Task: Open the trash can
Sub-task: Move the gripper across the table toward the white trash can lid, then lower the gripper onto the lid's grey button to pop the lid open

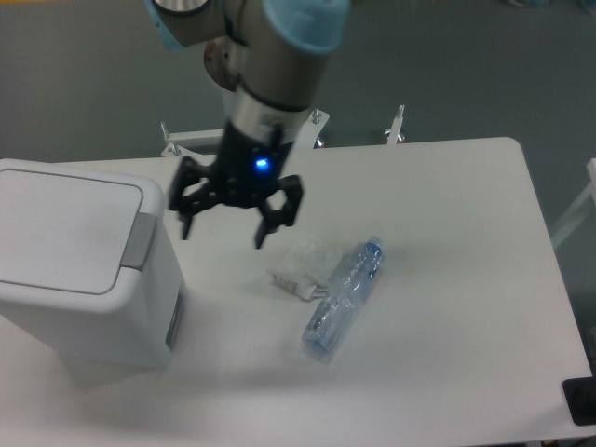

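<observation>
- Trash can (79, 270): at table's (466, 307) left edge, lid shut, gray push tab (141, 241) facing right.
- Gripper (223, 233): just right of the trash can, above the table, fingers (264, 228) spread, holding nothing.

You are seeing no readable text, label, brand, number or sign on anything in view.

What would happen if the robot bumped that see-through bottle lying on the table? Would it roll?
The bottle lies on its side and looks round, so a sideways nudge would probably make it roll. It looks clear and empty, so it is likely light and would slide easily. The crumpled white wrapper touching it might slow it that way. The gripper hangs open, holding nothing.
</observation>
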You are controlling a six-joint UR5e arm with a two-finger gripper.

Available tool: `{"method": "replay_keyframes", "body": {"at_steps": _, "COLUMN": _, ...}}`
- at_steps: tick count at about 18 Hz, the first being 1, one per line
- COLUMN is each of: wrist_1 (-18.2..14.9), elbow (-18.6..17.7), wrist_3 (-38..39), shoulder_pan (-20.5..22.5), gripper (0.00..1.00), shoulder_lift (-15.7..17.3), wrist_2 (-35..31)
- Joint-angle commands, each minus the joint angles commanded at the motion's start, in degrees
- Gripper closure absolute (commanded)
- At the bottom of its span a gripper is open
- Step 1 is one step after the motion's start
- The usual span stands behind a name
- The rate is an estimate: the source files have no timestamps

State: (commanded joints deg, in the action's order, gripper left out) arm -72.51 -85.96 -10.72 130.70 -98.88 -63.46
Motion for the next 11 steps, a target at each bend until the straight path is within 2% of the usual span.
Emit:
{"method": "replay_keyframes", "body": {"at_steps": 2, "wrist_1": 0.3, "elbow": 0.2, "wrist_3": 0.0, "shoulder_pan": -0.8, "gripper": 0.00, "shoulder_lift": 0.0, "wrist_2": 0.1}}
{"method": "replay_keyframes", "body": {"at_steps": 8, "wrist_1": 5.8, "elbow": 0.2, "wrist_3": 0.3, "shoulder_pan": -1.0, "gripper": 0.00, "shoulder_lift": -0.6, "wrist_2": 0.0}}
{"method": "replay_keyframes", "body": {"at_steps": 11, "wrist_1": 7.2, "elbow": 0.1, "wrist_3": -0.1, "shoulder_pan": -1.1, "gripper": 0.00, "shoulder_lift": -0.7, "wrist_2": -0.4}}
